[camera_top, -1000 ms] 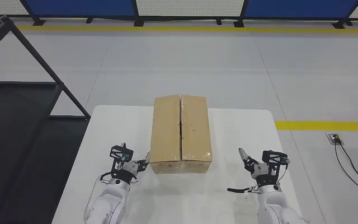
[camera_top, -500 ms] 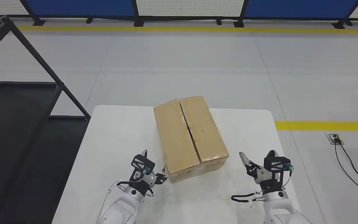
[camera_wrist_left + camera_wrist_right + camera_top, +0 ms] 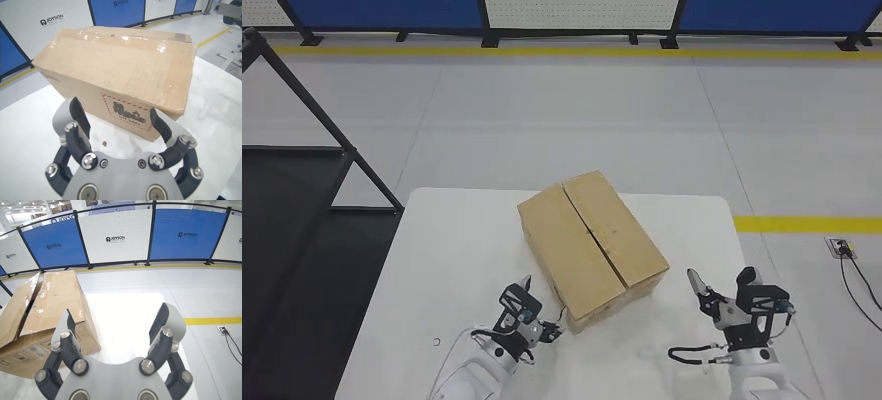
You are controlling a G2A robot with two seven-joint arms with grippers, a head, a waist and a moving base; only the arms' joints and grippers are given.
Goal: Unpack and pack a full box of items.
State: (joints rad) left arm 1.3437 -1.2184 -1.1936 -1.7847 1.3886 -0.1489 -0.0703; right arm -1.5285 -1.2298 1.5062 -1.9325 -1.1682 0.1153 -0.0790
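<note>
A brown cardboard box [image 3: 592, 245] lies skewed on the white table [image 3: 442, 260], its top flaps closed along a centre seam, slightly lifted in the right wrist view [image 3: 47, 302]. My left gripper [image 3: 532, 322] stands open at the box's near corner, its black fingers [image 3: 79, 115] facing the long left side with the warning label [image 3: 130, 115], close to it without gripping. My right gripper [image 3: 725, 292] stands open to the right of the box, nothing between its fingers [image 3: 157, 321], with the box [image 3: 47, 302] off to one side.
The table's right edge runs close to the right gripper. A small brown crumb [image 3: 104, 144] lies on the table under the left gripper. Grey floor with a yellow line [image 3: 807, 224] and blue and white fence panels [image 3: 117, 243] lie beyond.
The box has turned, its near end swinging right and toward the front edge. The left gripper has followed it rightward and nearer. The right gripper has shifted slightly right and toward the front.
</note>
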